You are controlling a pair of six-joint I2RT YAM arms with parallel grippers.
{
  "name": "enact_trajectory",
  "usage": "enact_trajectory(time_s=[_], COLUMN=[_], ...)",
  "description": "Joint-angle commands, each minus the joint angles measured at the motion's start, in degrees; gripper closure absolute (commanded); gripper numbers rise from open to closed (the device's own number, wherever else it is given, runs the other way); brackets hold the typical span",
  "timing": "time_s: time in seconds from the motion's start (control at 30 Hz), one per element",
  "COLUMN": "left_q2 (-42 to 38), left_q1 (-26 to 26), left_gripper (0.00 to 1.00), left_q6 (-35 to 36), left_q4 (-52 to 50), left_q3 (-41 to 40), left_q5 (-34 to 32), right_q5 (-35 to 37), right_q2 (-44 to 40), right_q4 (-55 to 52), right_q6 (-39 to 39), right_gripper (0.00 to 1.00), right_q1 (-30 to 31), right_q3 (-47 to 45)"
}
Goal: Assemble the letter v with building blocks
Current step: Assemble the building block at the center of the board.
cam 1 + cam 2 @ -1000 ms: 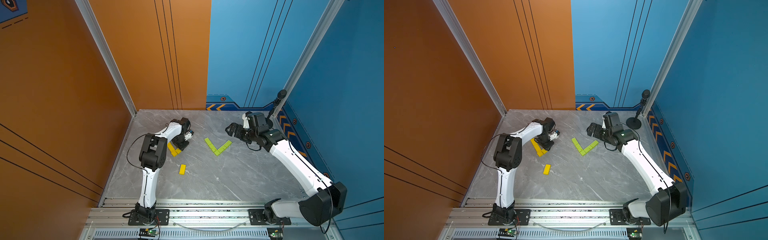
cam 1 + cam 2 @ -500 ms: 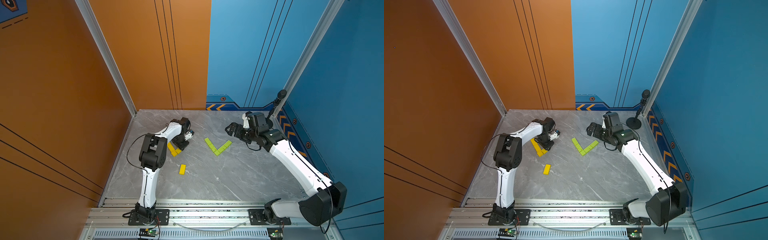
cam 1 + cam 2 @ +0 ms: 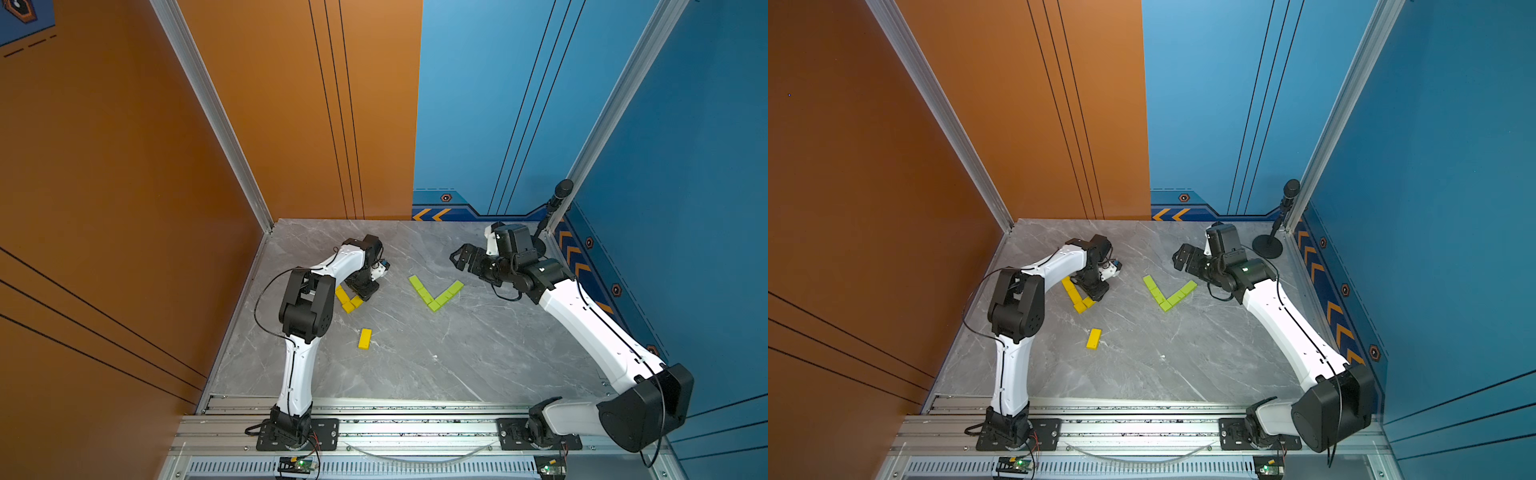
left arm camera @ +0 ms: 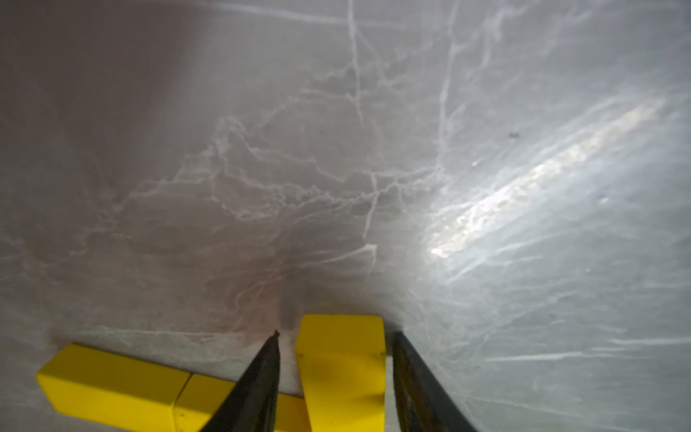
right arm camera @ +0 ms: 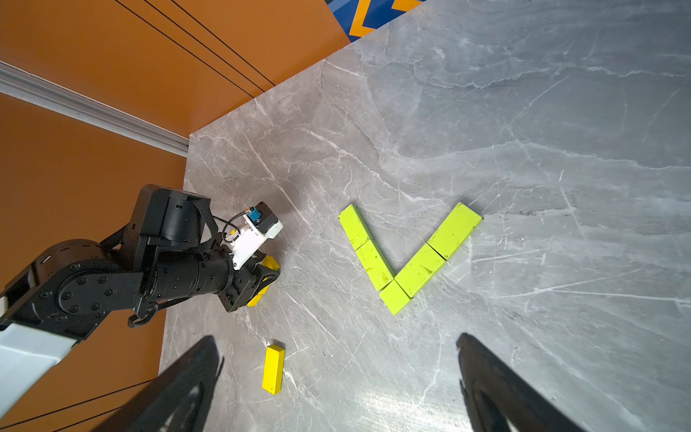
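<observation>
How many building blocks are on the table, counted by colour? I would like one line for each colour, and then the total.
Lime-green blocks: 5 (all joined in one V shape)
Yellow blocks: 5 (four grouped together, one lying apart)
Total: 10

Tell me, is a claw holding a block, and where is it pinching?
Nothing is held. The left claw straddles a yellow block on the table, with a gap at each side. The right claw is open and empty.
</observation>
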Motion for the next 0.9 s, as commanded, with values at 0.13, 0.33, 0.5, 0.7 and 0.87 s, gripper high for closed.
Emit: enact_trajectory(time_s=[0.13,0.33,0.5,0.7,0.87], left_q2=[-2.66,-5.61,-15.6,-30.76,-35.79], left_q1=[-3.43,-5.9,-7.57,-9.18,-11.77], left_gripper=[0.35,0.2,0.02,0.02,0.01], left_q6=[-0.63,-7.62,-21.99,-39.55,-48.84], left_q4=[-0.49,-6.06,-8.06,-9.47,-6.79], left_q3=[5.35,14.11,2.11,-19.65,-28.34], left_q5=[-5.99,-14.47,-13.89,-11.35,-7.64], right_q5=[-0.5,0.62,1.97,2.01,0.47], right_q2=[-0.51,-1.65,-3.61,-4.99,-5.86], right_q4=[1.04,0.71,-1.16,-4.31,-2.73], right_q6=[0.74,0.5,-1.89,-5.04,-4.5], right_gripper=[0.0,0.0,0.0,0.01,0.0], right_q1=[0.36,0.65,-0.08,-1.52,-1.75], right_q3=[-0.91,-0.82,-0.65,-0.19,-2.51])
